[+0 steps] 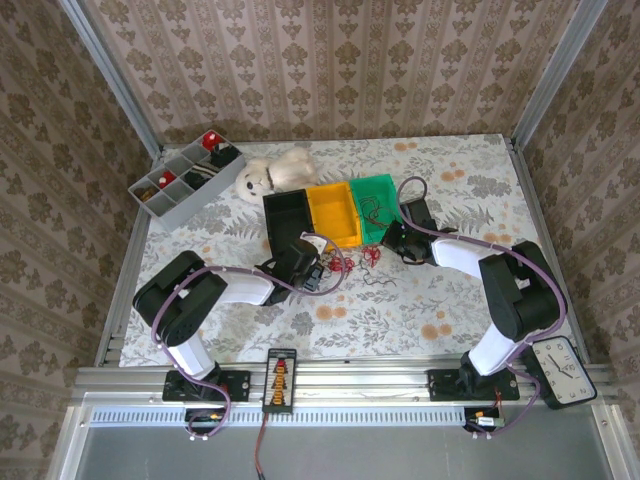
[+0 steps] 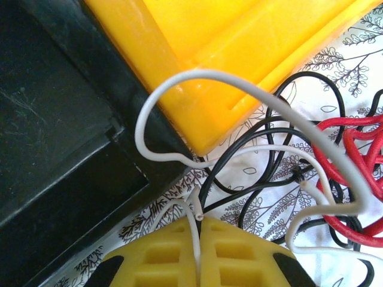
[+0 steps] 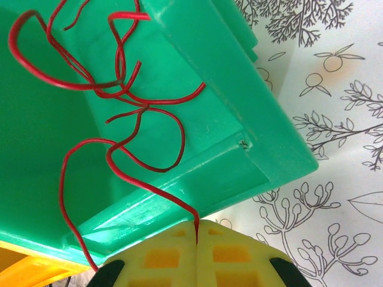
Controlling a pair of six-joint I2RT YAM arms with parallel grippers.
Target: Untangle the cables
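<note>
left end effector (image 2: pixel 197 222) pinching a thin white wire (image 2: pixel 200 72) at the yellow bin (image 2: pixel 239 36) corner, glossy black, white and red cables (image 2: pixel 350 122) tangled just beside it on floral tabletop (image 2: pixel 359 54), right end effector (image 3: pixel 196 230) pinching a red wire (image 3: pixel 161 194) draped over the smooth green bin (image 3: pixel 239 119) next to the yellow bin

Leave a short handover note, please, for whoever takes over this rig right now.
Left gripper: shut on a white wire near the corners of the black bin and yellow bin.
Right gripper: shut on a red wire that loops over the green bin.
Tangle: black, white and red wires, knotted on the table in front of the bins.
Done: that red wire looks largely clear of the tangle.
Left: separate the rest.
</note>
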